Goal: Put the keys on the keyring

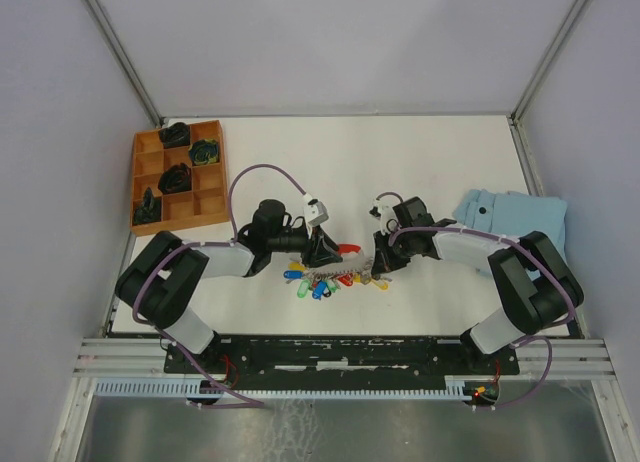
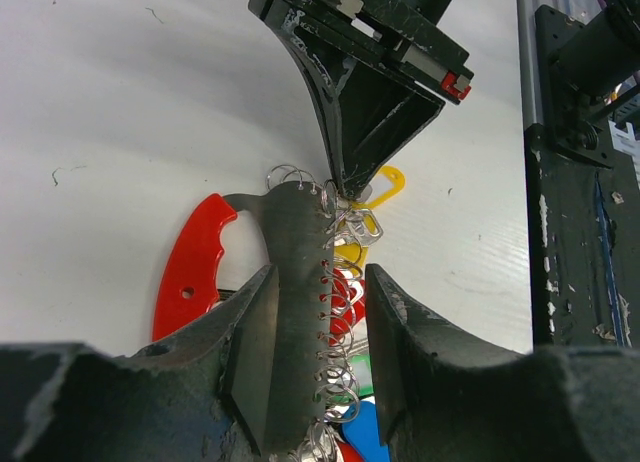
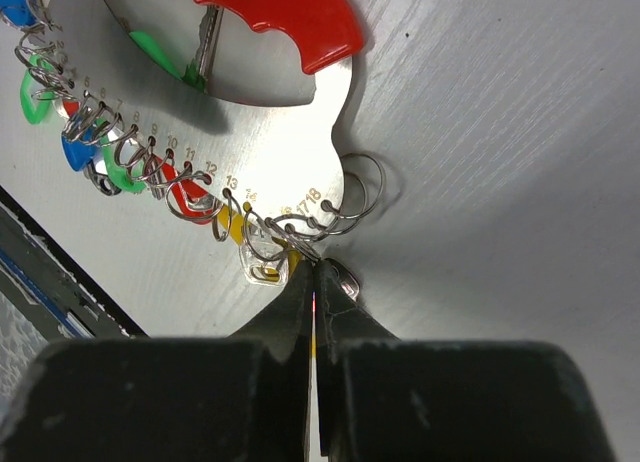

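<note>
Containers first: finding one wooden divider tray (image 1: 208,204) sitting at the far left of the white table (image 1: 420,162), and counting dark parts (image 1: 176,178) lying in four of its compartments (one showing a greenish tint). Seeing a folded pale-blue cloth (image 1: 512,217) lying at the right side of the same surface. Noting plain grey-lilac walls (image 1: 60,132) closing in the table on three sides, and aluminium rails (image 1: 340,357) running along the near edge by the arm bases.

Finding the keyring (image 3: 280,142), a grey metal plate with numbered holes and a red handle, lying near the front centre of the table between both arms. Seeing the keys (image 1: 318,282), tagged blue, green, yellow and red, hanging by wire rings along its numbered edge. Watching the left gripper (image 2: 320,277) straddling the plate, jaws standing apart with plate and rings between them (not managing to tell whether pressing or only flanking). Seeing the right gripper (image 3: 318,272) with jaws pressed together on a split ring (image 3: 298,248) at the high-numbered end of the row.
</note>
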`<action>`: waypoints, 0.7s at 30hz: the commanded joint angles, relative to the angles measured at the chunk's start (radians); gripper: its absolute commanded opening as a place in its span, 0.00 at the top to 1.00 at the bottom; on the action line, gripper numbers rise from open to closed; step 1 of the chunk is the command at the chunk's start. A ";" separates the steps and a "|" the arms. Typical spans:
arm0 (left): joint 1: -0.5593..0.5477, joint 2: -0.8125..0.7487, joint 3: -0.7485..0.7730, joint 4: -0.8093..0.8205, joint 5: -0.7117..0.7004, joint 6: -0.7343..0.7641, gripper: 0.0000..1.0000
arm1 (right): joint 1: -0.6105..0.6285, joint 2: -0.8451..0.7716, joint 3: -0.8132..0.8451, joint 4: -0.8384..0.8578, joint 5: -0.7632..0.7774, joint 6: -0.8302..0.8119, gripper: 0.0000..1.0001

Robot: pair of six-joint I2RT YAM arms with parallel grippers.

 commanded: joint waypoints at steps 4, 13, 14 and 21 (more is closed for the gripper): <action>-0.004 0.002 0.033 0.039 0.045 -0.029 0.54 | 0.006 -0.074 0.106 -0.079 -0.018 -0.085 0.99; 0.022 -0.019 0.005 0.107 0.062 -0.057 0.55 | 0.082 -0.078 0.297 -0.261 0.033 -0.277 0.99; 0.025 -0.018 0.005 0.110 0.068 -0.057 0.55 | 0.092 -0.065 0.321 -0.282 0.034 -0.305 0.99; 0.033 -0.035 -0.009 0.125 0.089 -0.007 0.56 | 0.175 0.006 0.470 -0.375 0.039 -0.423 0.99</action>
